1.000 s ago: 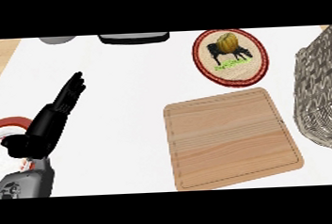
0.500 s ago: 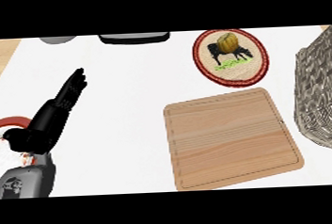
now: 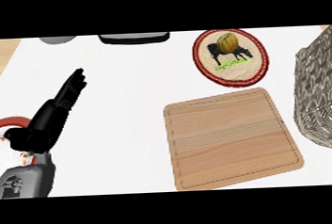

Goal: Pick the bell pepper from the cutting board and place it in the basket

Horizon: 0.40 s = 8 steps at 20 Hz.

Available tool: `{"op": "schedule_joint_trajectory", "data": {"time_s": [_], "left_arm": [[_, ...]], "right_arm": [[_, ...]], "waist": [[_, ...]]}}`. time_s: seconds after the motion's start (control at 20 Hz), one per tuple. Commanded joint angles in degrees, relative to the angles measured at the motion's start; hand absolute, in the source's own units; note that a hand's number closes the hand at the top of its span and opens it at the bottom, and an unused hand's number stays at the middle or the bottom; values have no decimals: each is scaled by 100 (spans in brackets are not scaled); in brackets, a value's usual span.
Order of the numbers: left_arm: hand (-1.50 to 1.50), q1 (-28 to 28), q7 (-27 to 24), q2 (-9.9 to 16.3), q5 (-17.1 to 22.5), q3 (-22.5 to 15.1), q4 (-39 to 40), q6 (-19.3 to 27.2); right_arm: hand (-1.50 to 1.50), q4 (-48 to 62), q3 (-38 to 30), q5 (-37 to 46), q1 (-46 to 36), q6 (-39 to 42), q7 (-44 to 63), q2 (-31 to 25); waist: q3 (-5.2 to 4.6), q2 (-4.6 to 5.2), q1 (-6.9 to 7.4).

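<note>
Cutting board (image 3: 229, 138) lies bare beside basket (image 3: 324, 93); left hand (image 3: 54, 114) open, holding nothing.

The wooden cutting board (image 3: 231, 137) lies flat on the white counter (image 3: 125, 68), its top surface bare. The woven grey basket (image 3: 323, 93) stands just to the right of the board, partly cut off by the view's edge. Beyond the board's far edge sits a red-rimmed oval plate (image 3: 230, 57) carrying a black cow figure and a brown rounded item. Well to the left of the board, the left hand (image 3: 54, 115) rests on its grey forearm, fingers straight and pointing away, holding nothing. A red-rimmed plate (image 3: 4, 124) shows partly at the left edge, beside that hand. Far beyond the board, a dark tray (image 3: 134, 38) and a grey object (image 3: 58, 40) sit at the counter's far edge.
</note>
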Motion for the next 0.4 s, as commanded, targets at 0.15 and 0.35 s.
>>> {"op": "schedule_joint_trajectory", "data": {"time_s": [0.15,0.35], "left_arm": [[0,115,-343,21,6,79,216,-30],[0,42,-68,117,17,98,40,-77]], "right_arm": [[-150,346,-518,-761,-230,208,367,-396],[-150,467,-880,-1315,1,797,754,-745]], "waist": [[-3,-2,-30],[-2,-15,-58]]}}
